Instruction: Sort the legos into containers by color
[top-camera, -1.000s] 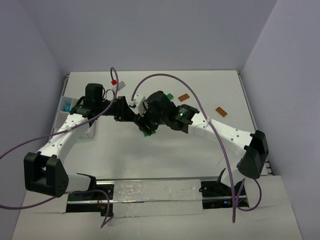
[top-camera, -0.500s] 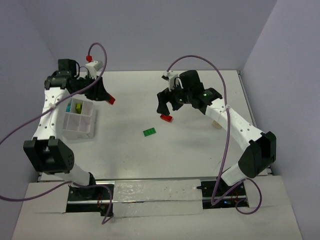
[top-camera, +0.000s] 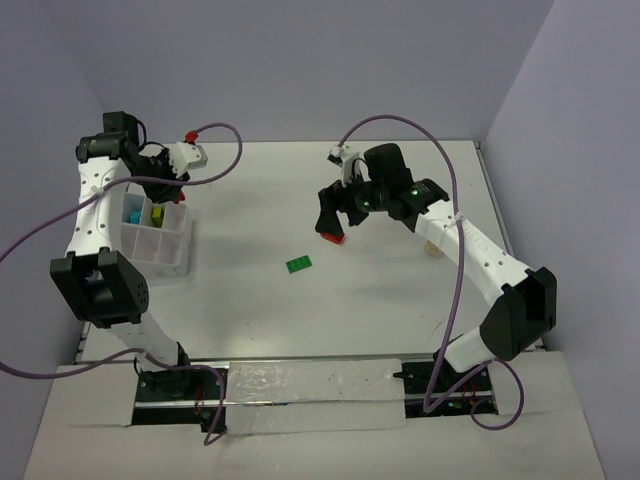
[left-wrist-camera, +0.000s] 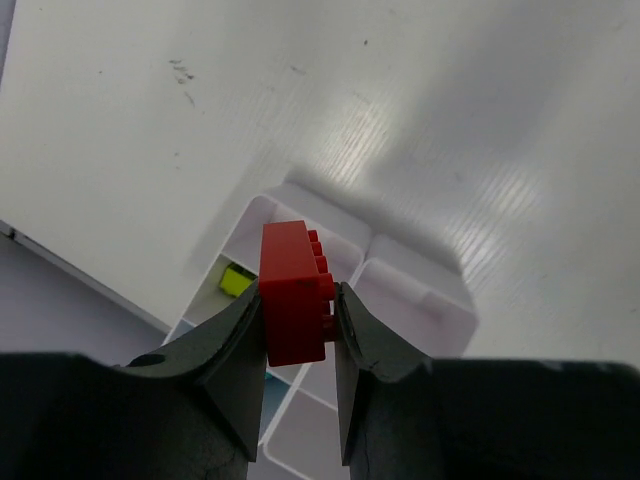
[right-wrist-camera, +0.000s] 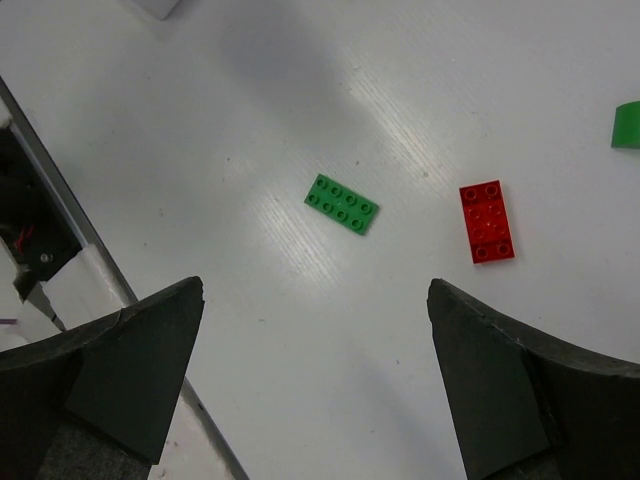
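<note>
My left gripper (left-wrist-camera: 298, 300) is shut on a red brick (left-wrist-camera: 292, 290) and holds it above the white compartment box (left-wrist-camera: 415, 300); a yellow-green brick (left-wrist-camera: 236, 281) lies in one cell. In the top view the left gripper (top-camera: 170, 190) hangs over the far end of the box (top-camera: 172, 262), which holds a yellow-green brick (top-camera: 157, 214) and a blue one (top-camera: 133, 214). My right gripper (top-camera: 335, 222) is open and empty above a flat red plate (top-camera: 333, 238). The right wrist view shows that red plate (right-wrist-camera: 487, 221) and a green plate (right-wrist-camera: 341, 204) lying ahead of the open gripper (right-wrist-camera: 315, 380).
The green plate (top-camera: 298, 264) lies mid-table. A tan brick (top-camera: 432, 248) shows beside the right forearm. A green piece (right-wrist-camera: 627, 124) is cut off at the right edge of the right wrist view. Purple cables loop above both arms.
My left gripper has carried the red brick leftward, from beside the box to over its far end. The right gripper has shifted and opened wider above the red plate.
</note>
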